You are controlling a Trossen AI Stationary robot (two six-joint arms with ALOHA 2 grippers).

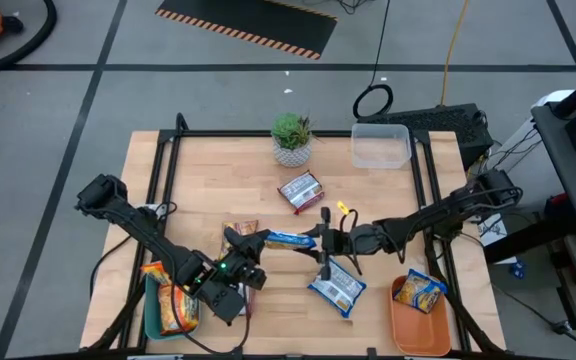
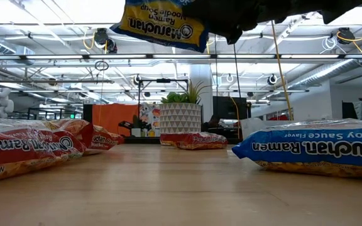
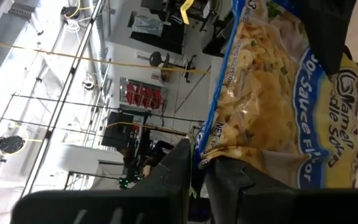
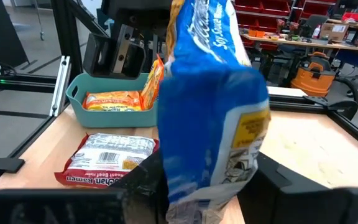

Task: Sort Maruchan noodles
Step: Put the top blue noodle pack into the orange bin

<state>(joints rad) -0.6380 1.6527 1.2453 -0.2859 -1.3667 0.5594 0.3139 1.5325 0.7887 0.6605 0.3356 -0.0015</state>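
A yellow-and-blue Maruchan packet hangs in the air between my two grippers, clear of the table; in the low view the packet shows high above the wood. My left gripper is shut on the packet's left end and my right gripper is still part open around its right end. A blue-white packet lies flat on the table near the right gripper. Dark red packets lie flat at mid-table and under the left arm. Orange packets sit in the teal tray, and a yellow-blue one in the orange tray. My left gripper pinches the packet's crimped end edge between its two fingers, coming level from the table's left. The packet is lifted clear. My right gripper has the packet's opposite end between its part-open fingers, not yet pinching it, coming level from the table's right; the packet stands up out of the fingers in this view.
The teal tray stands at the near left corner, the orange tray at the near right. A potted plant and a clear plastic tub stand at the far edge. Bare wood lies at mid-table, left of centre.
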